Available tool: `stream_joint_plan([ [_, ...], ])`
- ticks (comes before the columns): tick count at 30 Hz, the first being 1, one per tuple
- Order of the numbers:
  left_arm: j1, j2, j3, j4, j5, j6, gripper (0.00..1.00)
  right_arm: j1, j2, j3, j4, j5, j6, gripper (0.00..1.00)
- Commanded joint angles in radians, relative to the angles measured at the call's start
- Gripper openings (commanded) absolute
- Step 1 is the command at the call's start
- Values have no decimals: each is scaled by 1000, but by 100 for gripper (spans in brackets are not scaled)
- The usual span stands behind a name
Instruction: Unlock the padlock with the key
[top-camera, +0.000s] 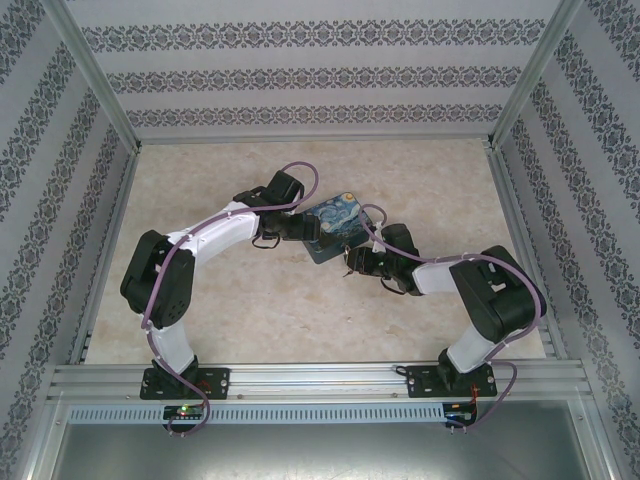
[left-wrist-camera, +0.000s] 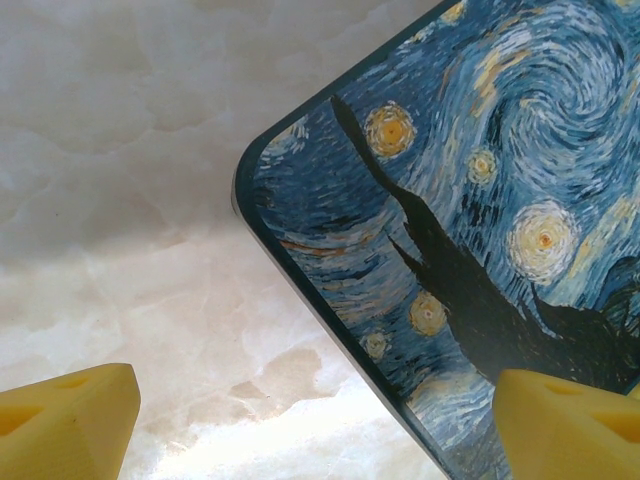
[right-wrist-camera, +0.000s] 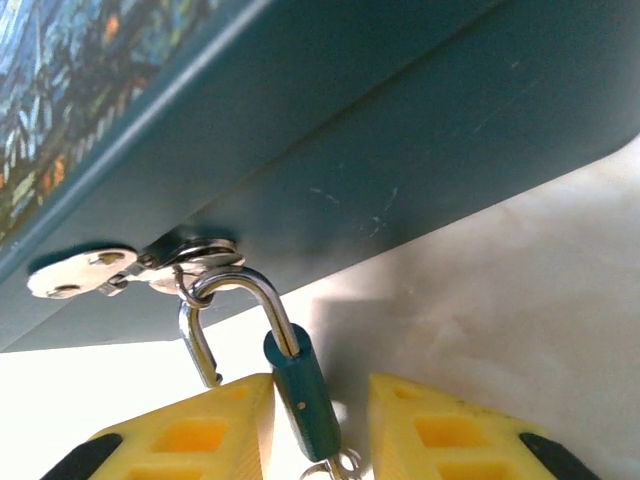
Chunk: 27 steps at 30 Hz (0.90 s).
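Observation:
The padlock (right-wrist-camera: 303, 400) hangs from the metal hasp (right-wrist-camera: 185, 250) on the blue box's side wall (right-wrist-camera: 400, 150). Its silvery loop is swung out, one leg free of the blue body. My right gripper (right-wrist-camera: 320, 392) straddles the body with its yellow fingers: the left finger touches it and the right finger stands a little apart. A small silvery ring (right-wrist-camera: 340, 466) shows at the body's lower end; the key itself is hidden. My left gripper (left-wrist-camera: 320, 440) is wide open over a corner of the starry-print box lid (left-wrist-camera: 470, 200). In the top view, both grippers flank the box (top-camera: 340, 228).
The box sits mid-table on the pale marbled surface (top-camera: 300, 320). Patterned walls and metal rails (top-camera: 310, 380) fence the workspace. Purple cables (top-camera: 300, 172) loop over both arms.

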Motion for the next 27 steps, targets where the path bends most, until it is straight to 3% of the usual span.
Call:
stream_joint_plan([
  [1, -4, 7, 17, -6, 8, 6, 91, 1, 30, 17, 22, -21, 2, 25],
  [11, -4, -33, -13, 0, -11, 4, 91, 0, 15, -3, 26, -4, 14, 1],
  [27, -102, 24, 10, -56, -262, 71, 91, -4, -3, -50, 48, 37, 91, 0],
])
